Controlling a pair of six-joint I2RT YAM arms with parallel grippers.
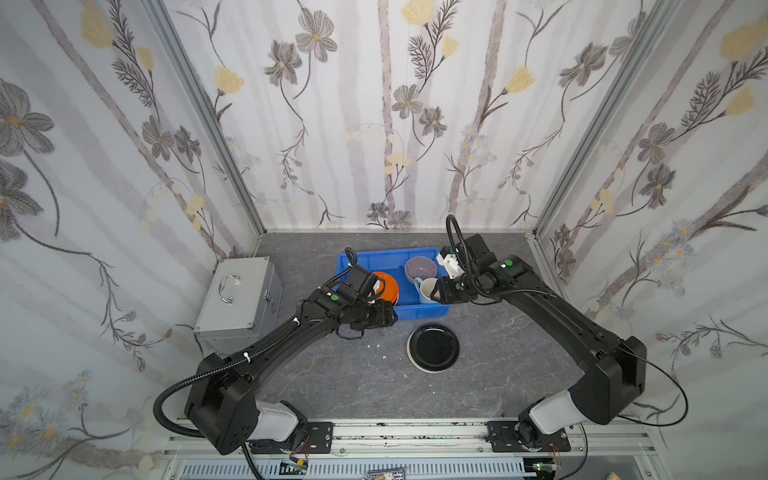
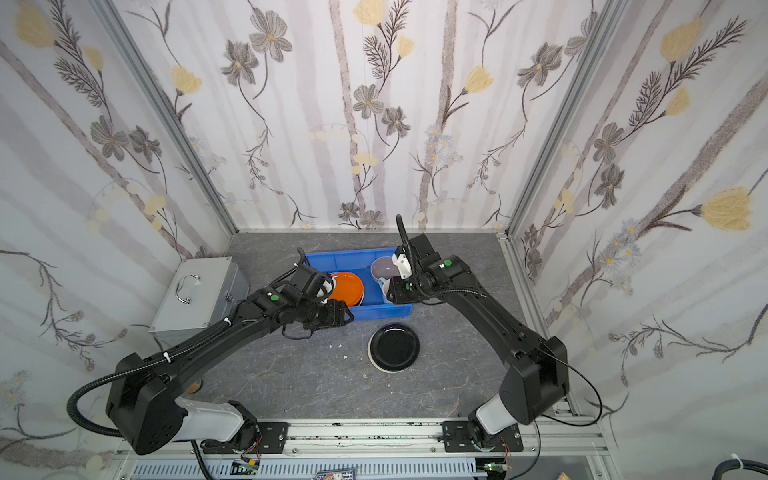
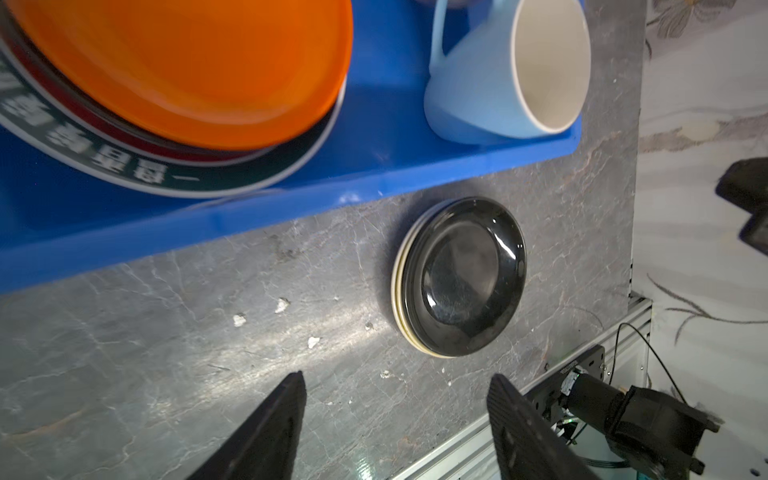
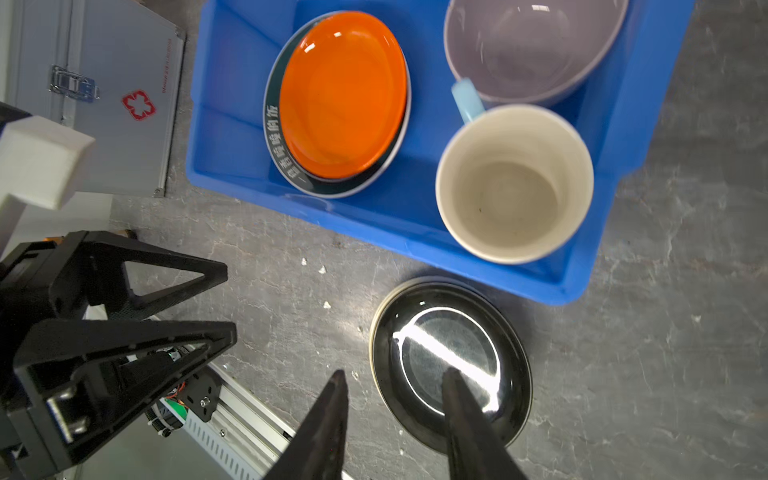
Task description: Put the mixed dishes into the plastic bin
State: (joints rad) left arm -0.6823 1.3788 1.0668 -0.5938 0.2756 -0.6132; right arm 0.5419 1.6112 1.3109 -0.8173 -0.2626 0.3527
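A smooth grey metal case sits far left. The left gripper hangs just at the near wall of the plastic bin, jaws wide and empty. The bin's long axis runs left to right. Inside it, a glossy orange plate lies on a teal-rimmed plate; further right are the lilac bowl and the pale blue mug, mouth up, perhaps leaning, handle toward the bowl. A shiny black plate tops a cream plate on the open marbled tabletop. The right gripper is narrower, holding nothing.
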